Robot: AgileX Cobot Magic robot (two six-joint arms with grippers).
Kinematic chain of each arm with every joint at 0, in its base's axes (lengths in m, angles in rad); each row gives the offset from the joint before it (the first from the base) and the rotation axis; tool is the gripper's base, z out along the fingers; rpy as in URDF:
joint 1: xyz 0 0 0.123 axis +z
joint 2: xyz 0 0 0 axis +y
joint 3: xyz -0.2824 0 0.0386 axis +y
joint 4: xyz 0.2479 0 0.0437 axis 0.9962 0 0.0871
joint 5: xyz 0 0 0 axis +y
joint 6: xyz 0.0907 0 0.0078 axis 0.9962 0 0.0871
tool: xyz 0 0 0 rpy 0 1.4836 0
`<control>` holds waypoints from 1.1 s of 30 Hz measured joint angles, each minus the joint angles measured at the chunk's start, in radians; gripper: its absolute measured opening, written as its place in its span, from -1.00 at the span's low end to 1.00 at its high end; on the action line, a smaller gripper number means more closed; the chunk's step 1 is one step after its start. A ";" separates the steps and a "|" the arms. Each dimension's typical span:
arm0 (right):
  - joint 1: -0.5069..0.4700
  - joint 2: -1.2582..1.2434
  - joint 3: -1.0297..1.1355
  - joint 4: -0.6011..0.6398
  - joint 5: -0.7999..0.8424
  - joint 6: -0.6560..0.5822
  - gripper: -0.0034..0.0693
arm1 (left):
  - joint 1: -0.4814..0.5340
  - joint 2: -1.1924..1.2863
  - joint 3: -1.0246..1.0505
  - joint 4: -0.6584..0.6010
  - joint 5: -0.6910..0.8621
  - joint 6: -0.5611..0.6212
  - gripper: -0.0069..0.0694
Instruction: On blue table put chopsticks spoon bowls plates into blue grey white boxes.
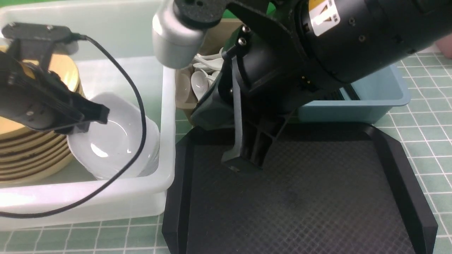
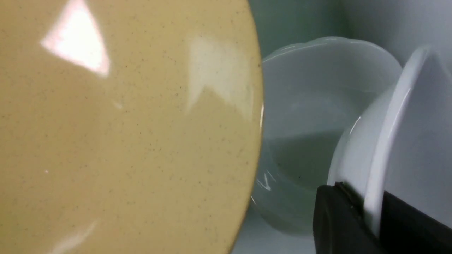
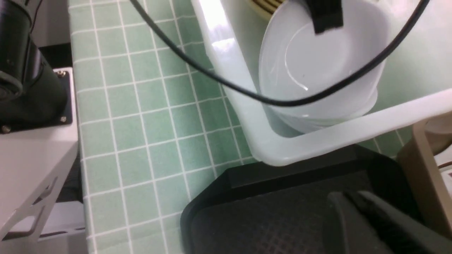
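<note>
The tiled green desk (image 1: pixel 427 141) carries everything. The big translucent white box (image 1: pixel 170 134) fills its left side. Beside it, the black tray (image 1: pixel 300 197) takes up the middle foreground, its textured floor bare. The near corner of the tray lies close to the box's right wall.

The bulky right arm (image 1: pixel 353 46) reaches across from the upper right. It hides much of the blue box (image 1: pixel 353 107) and part of the grey-brown box (image 1: pixel 182 93), which both stand behind the tray. White spoons (image 1: pixel 199 83) are heaped in the grey-brown box.

In the white box, a stack of yellow plates (image 1: pixel 35 151) stands at the left. A lower stack of white bowls (image 1: pixel 152 155) is crowded into the front right corner, hard against the plates and close to the box walls.

The left end effector (image 1: pixel 97 116) slants down over that stack from the left, clenched on the rim of a tilted bowl (image 1: pixel 113 141). I cannot tell whether this bowl touches the stack. A black cable (image 1: pixel 141 116) loops from the left wrist across the bowls and over the front wall of the box.

The right end effector (image 1: pixel 242 160) points down well above the far part of the tray, clenched and empty.
</note>
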State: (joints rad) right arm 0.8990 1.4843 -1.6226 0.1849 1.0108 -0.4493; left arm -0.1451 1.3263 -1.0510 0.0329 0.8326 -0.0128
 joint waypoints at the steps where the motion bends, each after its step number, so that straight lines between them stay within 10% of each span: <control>1: 0.000 0.000 0.000 0.000 0.000 0.000 -0.77 | 0.000 0.025 0.000 0.000 -0.018 -0.002 -0.81; 9: 0.000 0.000 0.000 0.000 0.001 0.000 -0.77 | 0.007 0.128 0.000 0.026 -0.068 0.019 -0.72; 22: 0.000 0.000 0.000 -0.006 0.004 0.000 -0.77 | -0.001 0.093 -0.019 -0.012 0.006 0.058 0.49; 33: 0.000 -0.041 0.000 -0.110 0.048 0.036 -0.77 | -0.001 -0.121 -0.107 -0.002 0.216 0.046 0.43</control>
State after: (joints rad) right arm 0.8990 1.4434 -1.6226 0.0754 1.0587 -0.4138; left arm -0.1463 1.2051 -1.1583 0.0306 1.0491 0.0333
